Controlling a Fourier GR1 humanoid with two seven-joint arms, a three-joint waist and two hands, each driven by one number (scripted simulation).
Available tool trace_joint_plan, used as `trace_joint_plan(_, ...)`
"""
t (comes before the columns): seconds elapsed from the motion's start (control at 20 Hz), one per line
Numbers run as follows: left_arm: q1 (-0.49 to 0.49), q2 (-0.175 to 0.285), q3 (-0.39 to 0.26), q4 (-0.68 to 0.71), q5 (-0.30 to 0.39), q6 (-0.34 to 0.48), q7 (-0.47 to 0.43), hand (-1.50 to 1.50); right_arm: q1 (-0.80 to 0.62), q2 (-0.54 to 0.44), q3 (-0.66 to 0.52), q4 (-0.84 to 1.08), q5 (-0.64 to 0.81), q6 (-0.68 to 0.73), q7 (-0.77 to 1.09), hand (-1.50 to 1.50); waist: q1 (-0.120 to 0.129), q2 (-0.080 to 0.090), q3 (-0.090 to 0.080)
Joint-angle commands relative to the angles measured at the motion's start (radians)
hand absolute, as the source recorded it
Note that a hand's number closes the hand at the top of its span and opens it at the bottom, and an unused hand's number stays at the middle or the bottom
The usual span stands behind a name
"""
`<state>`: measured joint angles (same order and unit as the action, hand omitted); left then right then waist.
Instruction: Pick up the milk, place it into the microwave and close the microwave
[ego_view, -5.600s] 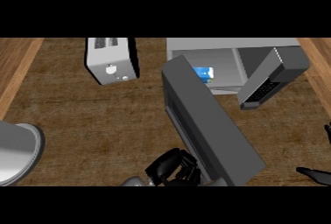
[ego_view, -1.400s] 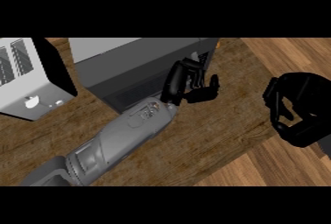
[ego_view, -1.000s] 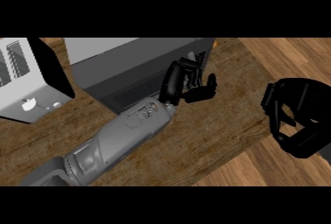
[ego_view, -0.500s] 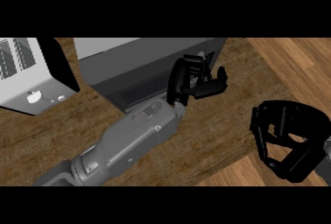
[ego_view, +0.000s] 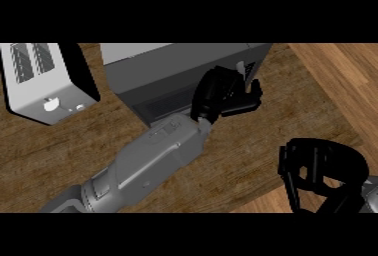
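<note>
**Milk out of sight, robot hand at the microwave door**

The milk is showing nowhere. Going by the task, it is probably sitting inside the microwave (ego_view: 177, 65), whose front is looking shut. A milk carton would likely be handling light, its thin walls giving under a squeeze, so mid-sides seems the place to grip. The left robot hand (ego_view: 221, 95) is resting against the door's right edge, loosely bent, holding nothing. The right robot hand (ego_view: 321, 172) is hanging near right, curled on nothing. A toaster (ego_view: 44, 80) is standing far left on the table (ego_view: 44, 150).
</note>
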<state>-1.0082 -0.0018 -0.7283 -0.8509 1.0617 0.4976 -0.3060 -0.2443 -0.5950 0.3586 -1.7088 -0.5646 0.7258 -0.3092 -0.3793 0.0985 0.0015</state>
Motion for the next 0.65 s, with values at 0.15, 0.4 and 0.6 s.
trace_joint_plan(0.15, 0.102, 0.036, 0.092, 0.132, 0.098, -0.088, -0.034, 1.5, 0.076, 0.032, 0.032, -0.076, 0.016, -0.042, -0.007, 1.5, 0.061, 0.005, -0.009)
trace_joint_plan(0.4, 0.133, 0.043, 0.069, 0.159, 0.118, -0.159, -0.067, 1.5, 0.122, 0.039, 0.05, -0.137, 0.042, -0.069, -0.006, 1.5, 0.072, 0.0, -0.009)
trace_joint_plan(0.6, 0.133, 0.046, 0.06, 0.177, 0.133, -0.212, -0.081, 1.5, 0.148, 0.055, 0.072, -0.185, 0.068, -0.1, 0.003, 1.5, 0.082, -0.001, -0.01)
